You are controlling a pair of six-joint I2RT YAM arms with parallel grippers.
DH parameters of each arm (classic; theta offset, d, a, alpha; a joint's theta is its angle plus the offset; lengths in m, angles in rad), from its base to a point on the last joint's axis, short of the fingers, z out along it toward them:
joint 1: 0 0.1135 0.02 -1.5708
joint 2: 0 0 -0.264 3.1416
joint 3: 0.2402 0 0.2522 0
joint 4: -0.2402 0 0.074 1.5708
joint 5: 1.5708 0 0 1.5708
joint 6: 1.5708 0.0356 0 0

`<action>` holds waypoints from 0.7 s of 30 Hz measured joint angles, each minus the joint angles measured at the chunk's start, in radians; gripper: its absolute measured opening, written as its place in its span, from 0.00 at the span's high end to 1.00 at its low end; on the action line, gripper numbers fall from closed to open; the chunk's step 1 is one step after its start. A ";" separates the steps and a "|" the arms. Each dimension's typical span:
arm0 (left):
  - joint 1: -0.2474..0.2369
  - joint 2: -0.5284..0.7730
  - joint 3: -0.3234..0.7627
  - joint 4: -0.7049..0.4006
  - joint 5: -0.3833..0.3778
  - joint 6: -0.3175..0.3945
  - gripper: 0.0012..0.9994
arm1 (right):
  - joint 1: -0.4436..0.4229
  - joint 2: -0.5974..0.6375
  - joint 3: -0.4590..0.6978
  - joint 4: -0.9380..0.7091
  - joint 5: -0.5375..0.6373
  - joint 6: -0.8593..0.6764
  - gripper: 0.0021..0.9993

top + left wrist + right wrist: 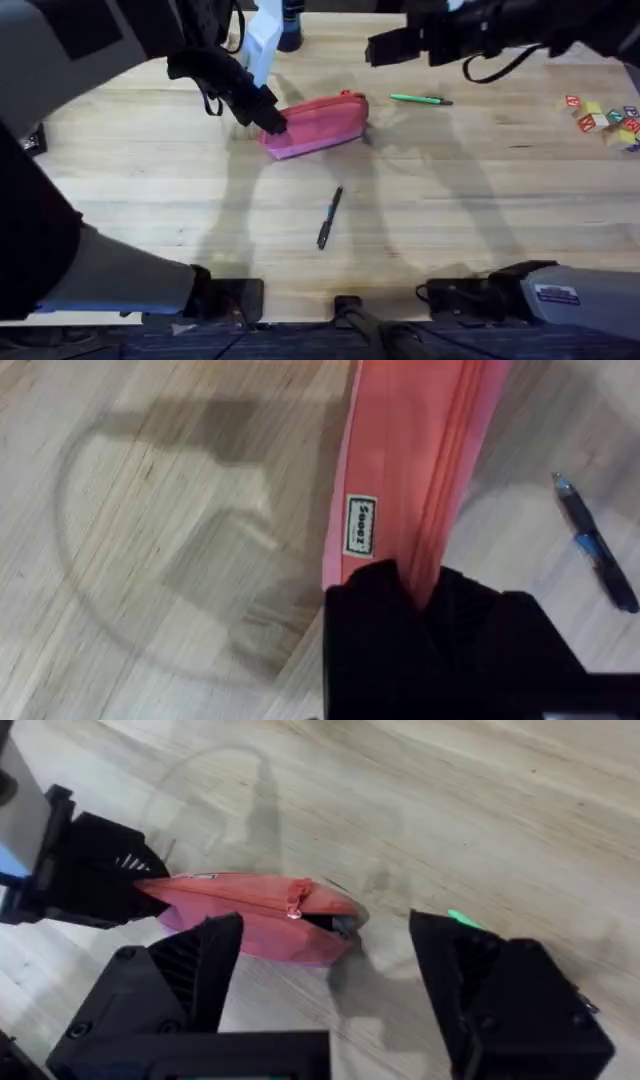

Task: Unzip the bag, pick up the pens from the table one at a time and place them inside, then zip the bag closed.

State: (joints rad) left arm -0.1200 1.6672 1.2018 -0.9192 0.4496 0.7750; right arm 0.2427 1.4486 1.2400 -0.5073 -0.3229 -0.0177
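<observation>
On a light wooden plank worktop, the left hand pinches one end of an oblong pink-red fabric pouch, likely anchoring it. The right hand hovers open above the zipper pull, holding nothing.

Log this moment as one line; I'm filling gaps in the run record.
left gripper: shut on bag end | right gripper: open above bag | zipper: mostly closed | pens: green pen, dark pen on table

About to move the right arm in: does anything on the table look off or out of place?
Nothing stands out. The bag lies intact with the left end effector shut on its end; both pens rest apart on the table.
</observation>
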 joint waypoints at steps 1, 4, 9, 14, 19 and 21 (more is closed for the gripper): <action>0.000 0.000 0.000 0.000 0.000 0.000 0.96 | 0.004 0.009 0.000 0.002 0.000 0.000 0.00; 0.000 0.000 0.000 0.000 0.000 0.000 0.96 | 0.010 0.032 0.000 0.003 0.000 0.028 0.00; 0.000 0.000 0.000 0.000 0.000 0.000 0.96 | 0.010 0.032 0.000 0.009 0.000 0.085 0.00; 0.000 0.000 0.000 0.001 0.000 0.000 0.96 | 0.010 0.039 0.001 0.017 -0.001 0.105 0.00; 0.000 0.000 0.000 0.001 0.000 0.000 0.96 | 0.018 0.093 0.002 0.022 -0.007 0.117 0.00; 0.000 0.000 0.000 0.001 0.000 0.000 0.96 | 0.031 0.118 0.002 0.029 -0.007 0.119 0.00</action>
State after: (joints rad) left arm -0.1200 1.6672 1.2018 -0.9180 0.4496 0.7750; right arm 0.2735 1.5668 1.2415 -0.4780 -0.3302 0.1017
